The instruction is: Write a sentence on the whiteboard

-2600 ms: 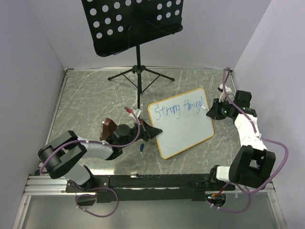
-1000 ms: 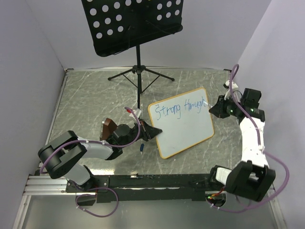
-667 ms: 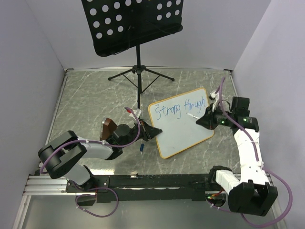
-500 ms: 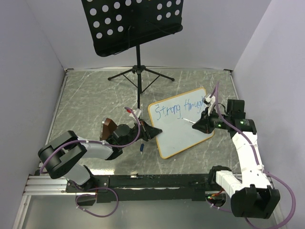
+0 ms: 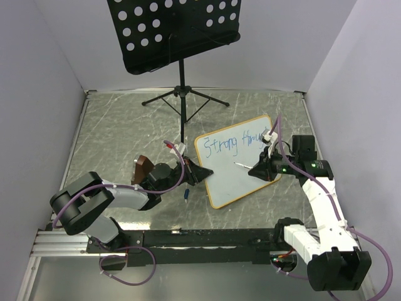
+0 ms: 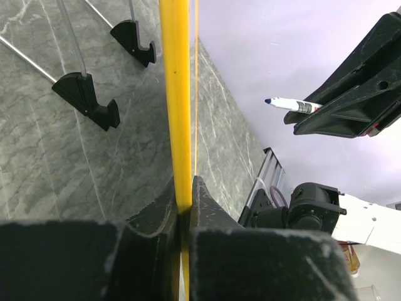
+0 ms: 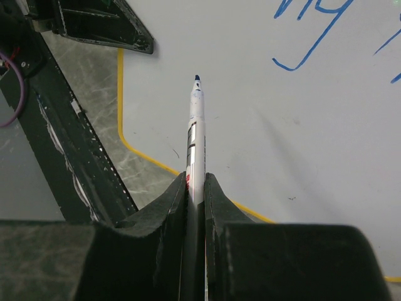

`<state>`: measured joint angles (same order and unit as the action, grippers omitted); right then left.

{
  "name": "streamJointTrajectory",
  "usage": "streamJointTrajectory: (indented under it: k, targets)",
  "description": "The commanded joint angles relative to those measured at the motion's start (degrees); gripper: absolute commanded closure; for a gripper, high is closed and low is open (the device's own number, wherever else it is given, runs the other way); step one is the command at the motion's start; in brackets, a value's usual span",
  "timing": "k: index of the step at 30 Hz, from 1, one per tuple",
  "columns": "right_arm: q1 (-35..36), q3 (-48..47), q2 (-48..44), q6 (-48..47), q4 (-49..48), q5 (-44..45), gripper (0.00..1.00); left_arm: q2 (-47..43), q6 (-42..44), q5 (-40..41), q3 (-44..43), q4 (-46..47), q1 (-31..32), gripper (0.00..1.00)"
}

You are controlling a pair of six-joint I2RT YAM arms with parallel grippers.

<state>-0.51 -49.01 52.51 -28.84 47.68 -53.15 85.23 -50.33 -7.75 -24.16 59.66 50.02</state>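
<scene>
- The music stand (image 5: 172,31) is standing at the table's (image 5: 113,138) far edge.
- The whiteboard (image 5: 235,182) is sitting right of the table's middle, angled toward the right arm.
- The left gripper (image 5: 203,173) is clamping its left frame edge, I'd guess so it isn't sliding.
- The right gripper (image 5: 253,169) is pinching a blue marker (image 7: 195,125), with the tip hovering over blank board below the sentence (image 5: 235,143), which only reads "Strong through". It's probably lining up line two.
</scene>
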Motion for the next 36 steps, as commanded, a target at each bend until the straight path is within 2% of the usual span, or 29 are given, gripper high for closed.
streamJointTrajectory:
  k: [1, 13, 23, 31, 36]
  targets:
    - [0.2, 0.1, -0.9, -1.0, -0.9, -0.6, 1.0, -0.6, 0.8, -1.5, -2.5, 4.0, 0.1, 0.99]
    - [2.5, 0.0, -1.2, -4.0, 0.6, -0.7, 1.0, -0.2, 0.1, -1.5, -2.6, 4.0, 0.0, 0.99]
    - [14.5, 1.8, -0.7, -0.3, -6.0, 11.1, 1.0, 1.0, -1.3, -2.2, -3.5, 4.1, 0.0, 0.99]
    - [16.6, 3.0, 0.7, 5.0, -11.3, 20.6, 1.0, 1.0, -2.2, -1.6, -2.9, 5.0, 0.1, 0.99]
    - [17.7, 2.5, 2.3, 6.2, -12.3, 22.8, 1.0, 1.3, -2.4, -1.7, -3.2, 5.1, 0.1, 0.99]
